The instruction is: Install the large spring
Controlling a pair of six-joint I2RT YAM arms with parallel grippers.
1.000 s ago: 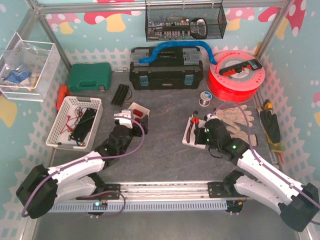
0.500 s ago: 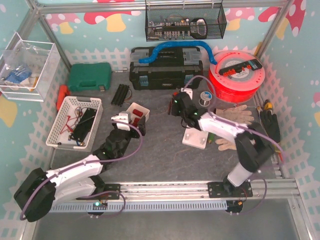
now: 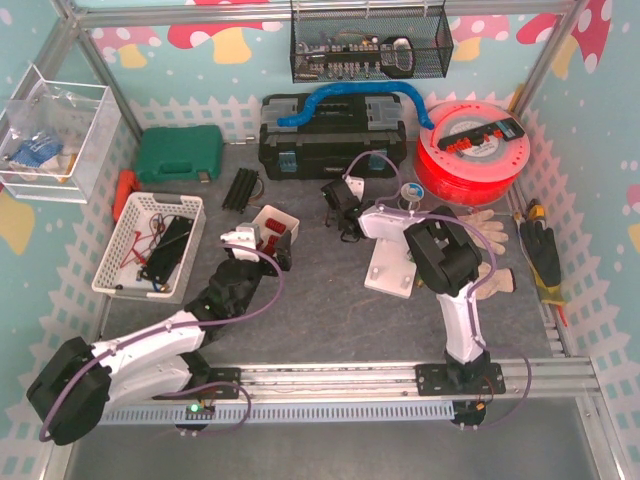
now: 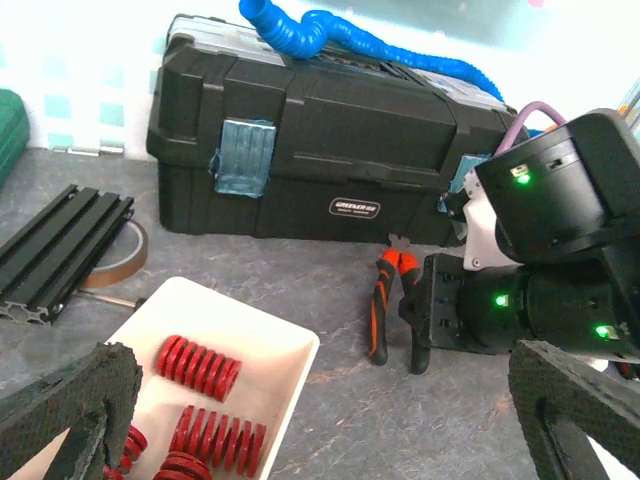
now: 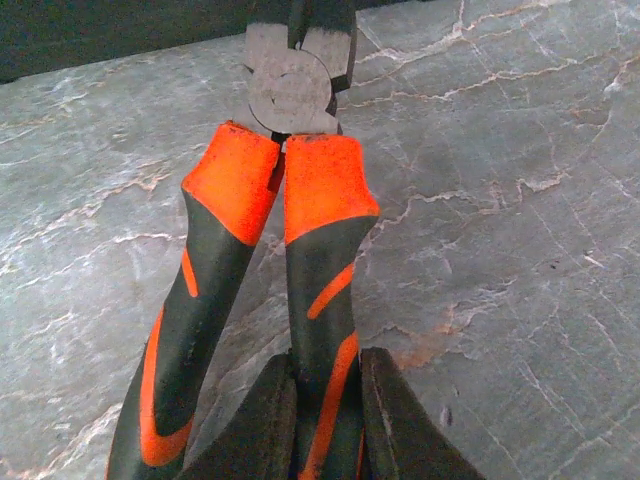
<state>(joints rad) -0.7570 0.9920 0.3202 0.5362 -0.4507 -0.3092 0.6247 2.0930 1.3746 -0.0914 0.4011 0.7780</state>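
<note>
Several red springs [image 4: 200, 366] lie in a small white tray [image 4: 286, 372], also seen from above as the tray [image 3: 284, 213]; I cannot tell which one is the large spring. My left gripper [image 4: 325, 372] hovers just on the near side of the tray, wide open and holding nothing; from above, the left gripper [image 3: 260, 245] sits at the tray's near-left side. My right gripper [image 5: 325, 368] is shut on one handle of orange-and-black pliers [image 5: 300, 200]. The arm reaches far forward, so the right gripper [image 3: 336, 205] is in front of the toolbox, right of the tray. The pliers [image 4: 381, 305] rest on the table.
A black toolbox [image 3: 330, 140] with a blue hose [image 3: 345, 97] stands at the back. A white block [image 3: 390, 270], gloves [image 3: 470, 235] and a red spool [image 3: 470, 150] are to the right. A white basket [image 3: 150, 245], black extrusions [image 3: 243, 187] and a green case [image 3: 178, 155] are on the left.
The right arm has swung from the near right out to the far middle, carrying the pliers to the toolbox front. The left arm has barely moved.
</note>
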